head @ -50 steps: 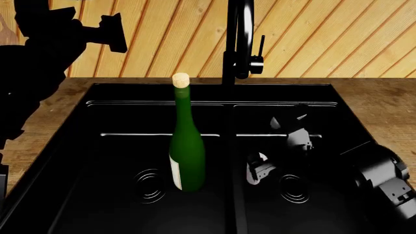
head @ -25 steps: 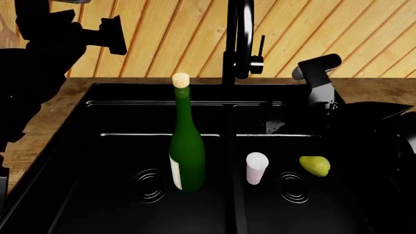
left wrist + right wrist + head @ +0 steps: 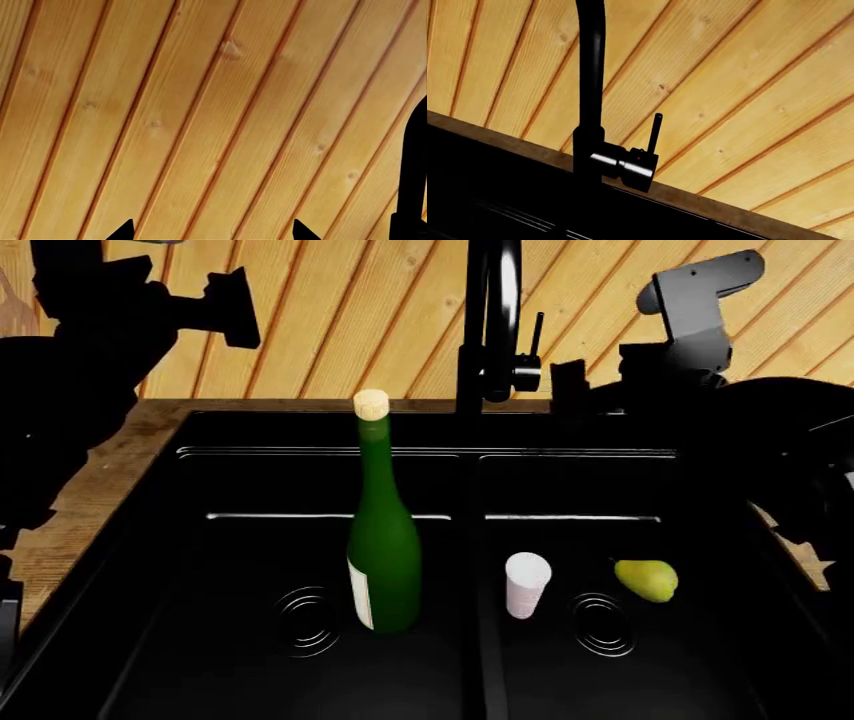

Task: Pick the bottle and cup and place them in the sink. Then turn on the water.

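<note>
The dark-green bottle (image 3: 384, 540) stands upright in the left basin of the black sink (image 3: 441, 435). The white cup (image 3: 526, 585) stands upright in the right basin, beside the divider. The black faucet (image 3: 487, 330) rises behind the divider, and its lever (image 3: 537, 340) points up. It also shows in the right wrist view (image 3: 590, 75) with its lever (image 3: 654, 131). No water stream shows. My right gripper (image 3: 585, 385) is a dark shape just right of the lever, and its jaws are unreadable. My left gripper (image 3: 230, 305) is raised at the far left, open and empty, with its fingertips (image 3: 123, 231) wide apart.
A yellow-green pear (image 3: 646, 580) lies in the right basin, right of the cup. Round drains (image 3: 310, 620) sit on both basin floors. A wooden counter (image 3: 94, 490) surrounds the sink and a plank wall (image 3: 360, 320) stands behind it.
My right arm rose out of the right basin to beside the faucet lever, uncovering the cup and pear. The bottle and my left arm have not moved.
</note>
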Controlling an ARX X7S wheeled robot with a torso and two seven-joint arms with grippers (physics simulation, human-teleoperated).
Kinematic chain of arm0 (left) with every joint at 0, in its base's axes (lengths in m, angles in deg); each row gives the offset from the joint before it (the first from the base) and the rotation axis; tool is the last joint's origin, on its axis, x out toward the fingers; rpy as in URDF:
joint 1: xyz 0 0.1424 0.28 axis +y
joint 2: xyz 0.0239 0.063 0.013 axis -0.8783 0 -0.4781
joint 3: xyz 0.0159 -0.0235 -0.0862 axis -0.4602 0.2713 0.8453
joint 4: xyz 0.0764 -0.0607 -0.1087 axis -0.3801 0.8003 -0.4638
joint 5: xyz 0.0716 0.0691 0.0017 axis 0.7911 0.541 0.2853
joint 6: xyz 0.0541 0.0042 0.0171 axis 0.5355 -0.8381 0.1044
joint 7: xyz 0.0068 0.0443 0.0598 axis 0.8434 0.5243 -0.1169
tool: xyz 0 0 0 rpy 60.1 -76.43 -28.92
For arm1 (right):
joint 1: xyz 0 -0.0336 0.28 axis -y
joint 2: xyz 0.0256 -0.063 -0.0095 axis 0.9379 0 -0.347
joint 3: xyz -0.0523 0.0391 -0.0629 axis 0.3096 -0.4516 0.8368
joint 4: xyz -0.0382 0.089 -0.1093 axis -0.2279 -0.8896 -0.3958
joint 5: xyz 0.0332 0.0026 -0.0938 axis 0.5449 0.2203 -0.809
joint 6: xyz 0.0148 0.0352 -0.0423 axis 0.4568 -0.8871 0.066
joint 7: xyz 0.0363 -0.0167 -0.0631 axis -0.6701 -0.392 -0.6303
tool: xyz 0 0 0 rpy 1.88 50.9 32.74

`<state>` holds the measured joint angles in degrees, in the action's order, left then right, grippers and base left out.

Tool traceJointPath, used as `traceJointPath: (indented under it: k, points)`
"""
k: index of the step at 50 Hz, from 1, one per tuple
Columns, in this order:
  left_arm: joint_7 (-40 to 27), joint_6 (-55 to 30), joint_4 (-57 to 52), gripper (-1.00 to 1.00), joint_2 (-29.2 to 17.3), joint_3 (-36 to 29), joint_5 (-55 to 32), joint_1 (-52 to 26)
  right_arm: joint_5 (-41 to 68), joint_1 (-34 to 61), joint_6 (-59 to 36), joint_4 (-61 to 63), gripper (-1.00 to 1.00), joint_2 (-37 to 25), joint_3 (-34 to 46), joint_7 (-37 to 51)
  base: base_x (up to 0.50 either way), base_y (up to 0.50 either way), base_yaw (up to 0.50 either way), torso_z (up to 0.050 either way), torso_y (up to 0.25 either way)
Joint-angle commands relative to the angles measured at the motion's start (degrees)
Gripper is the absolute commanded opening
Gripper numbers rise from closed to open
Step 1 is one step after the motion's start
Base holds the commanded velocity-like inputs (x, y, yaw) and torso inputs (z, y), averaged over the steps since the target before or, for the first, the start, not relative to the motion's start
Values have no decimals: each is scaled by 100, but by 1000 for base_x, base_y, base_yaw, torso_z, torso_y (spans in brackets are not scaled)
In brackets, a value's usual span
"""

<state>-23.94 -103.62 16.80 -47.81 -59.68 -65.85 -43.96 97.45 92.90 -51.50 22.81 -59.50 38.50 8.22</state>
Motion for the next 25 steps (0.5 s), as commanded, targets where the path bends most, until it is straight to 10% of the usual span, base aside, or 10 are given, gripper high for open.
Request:
traceJointPath:
  k: [1, 25]
  points:
    - [11, 23, 29, 100, 24, -24, 24, -16, -601, 404, 694, -622, 100, 319, 198, -197, 0, 0, 0, 0, 0]
    - [35, 69, 102, 100, 197, -186, 164, -171, -1541, 1485, 2583, -3580, 100, 1592, 440, -1043, 0, 0, 0, 0, 0]
